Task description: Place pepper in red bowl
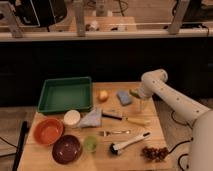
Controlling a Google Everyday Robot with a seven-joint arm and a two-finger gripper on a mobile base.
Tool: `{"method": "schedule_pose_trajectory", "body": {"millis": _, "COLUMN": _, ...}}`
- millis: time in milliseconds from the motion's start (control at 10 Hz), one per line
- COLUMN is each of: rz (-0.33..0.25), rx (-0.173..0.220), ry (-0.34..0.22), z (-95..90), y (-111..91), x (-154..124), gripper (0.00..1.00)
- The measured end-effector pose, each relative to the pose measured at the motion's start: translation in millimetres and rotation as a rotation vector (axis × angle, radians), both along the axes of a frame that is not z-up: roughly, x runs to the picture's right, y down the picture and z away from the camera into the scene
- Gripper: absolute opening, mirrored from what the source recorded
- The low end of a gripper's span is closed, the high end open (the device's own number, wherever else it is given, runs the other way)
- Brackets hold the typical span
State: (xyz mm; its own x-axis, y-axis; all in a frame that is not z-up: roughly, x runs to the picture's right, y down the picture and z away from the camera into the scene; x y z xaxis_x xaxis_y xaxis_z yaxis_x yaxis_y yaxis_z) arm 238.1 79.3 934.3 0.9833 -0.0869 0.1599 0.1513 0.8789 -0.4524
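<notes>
The pepper [133, 92], small and green, lies on the wooden table [150, 132] just right of the blue sponge [123, 97]; the arm partly hides it. My gripper [141, 103] hangs down from the white arm [170, 97], right beside the pepper and close to the tabletop. The red bowl [47, 131] stands empty at the table's left front, far from the gripper.
A green tray [65, 94] sits at the back left. A yellow-orange fruit [103, 95], a white bowl [72, 117], a grey cloth [90, 119], a knife [125, 118], a fork [115, 133], a brush [127, 144], a green cup [90, 144], a dark bowl [66, 149] and grapes [154, 152] lie about.
</notes>
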Motion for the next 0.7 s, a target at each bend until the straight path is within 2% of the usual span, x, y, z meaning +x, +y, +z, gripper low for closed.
{"method": "schedule_pose_trajectory", "body": {"millis": 700, "rz": 0.068, "rx": -0.064, "ry": 0.052, "z": 15.4, "y": 0, "x": 27, "gripper": 0.80}}
